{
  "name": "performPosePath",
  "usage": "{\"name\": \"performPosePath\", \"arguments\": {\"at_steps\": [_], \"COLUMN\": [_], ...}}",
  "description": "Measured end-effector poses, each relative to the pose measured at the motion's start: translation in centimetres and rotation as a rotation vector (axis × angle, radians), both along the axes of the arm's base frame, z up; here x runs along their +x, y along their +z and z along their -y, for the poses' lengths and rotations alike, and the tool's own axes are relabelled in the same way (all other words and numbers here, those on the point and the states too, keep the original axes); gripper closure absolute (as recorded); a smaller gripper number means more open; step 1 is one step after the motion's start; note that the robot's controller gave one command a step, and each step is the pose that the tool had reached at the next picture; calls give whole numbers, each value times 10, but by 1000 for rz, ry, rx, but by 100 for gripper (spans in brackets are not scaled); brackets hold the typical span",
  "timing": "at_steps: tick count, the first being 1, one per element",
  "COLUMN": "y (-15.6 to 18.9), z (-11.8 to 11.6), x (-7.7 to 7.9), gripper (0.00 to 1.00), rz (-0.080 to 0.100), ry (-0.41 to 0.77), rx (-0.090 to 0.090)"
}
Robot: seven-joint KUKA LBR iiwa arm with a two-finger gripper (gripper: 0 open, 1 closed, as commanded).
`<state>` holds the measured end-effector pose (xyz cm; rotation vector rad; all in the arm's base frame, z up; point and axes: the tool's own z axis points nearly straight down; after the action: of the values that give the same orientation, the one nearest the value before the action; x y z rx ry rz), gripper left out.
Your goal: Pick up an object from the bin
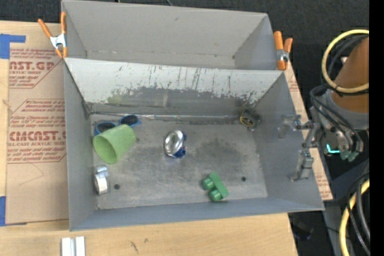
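Gripper [303, 153] hangs at the 3 o'clock wall of the grey metal bin [168, 39], over none of the loose things; whether it is spread or clenched cannot be told. Nearest, at 6 o'clock, lies a small green plastic block [214, 187], probably light and stiff, best taken across its narrow sides. The crushed silver-and-blue can [174, 144] at centre looks slippery. A green plastic cup [114, 143], tipped over at 9 o'clock, partly hides something blue [108, 126]. A small dark ring [249, 119] at 2 o'clock is hard to identify.
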<state>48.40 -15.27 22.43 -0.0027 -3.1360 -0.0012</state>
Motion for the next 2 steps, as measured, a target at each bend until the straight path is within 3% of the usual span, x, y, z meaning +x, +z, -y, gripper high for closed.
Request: {"name": "performPosePath", "arguments": {"at_steps": [1,2], "y": [-81,-66], "z": [-28,-104], "x": [-5,1], "gripper": [0,0], "rz": [2,9], "ry": [295,296], "rx": [3,4]}}
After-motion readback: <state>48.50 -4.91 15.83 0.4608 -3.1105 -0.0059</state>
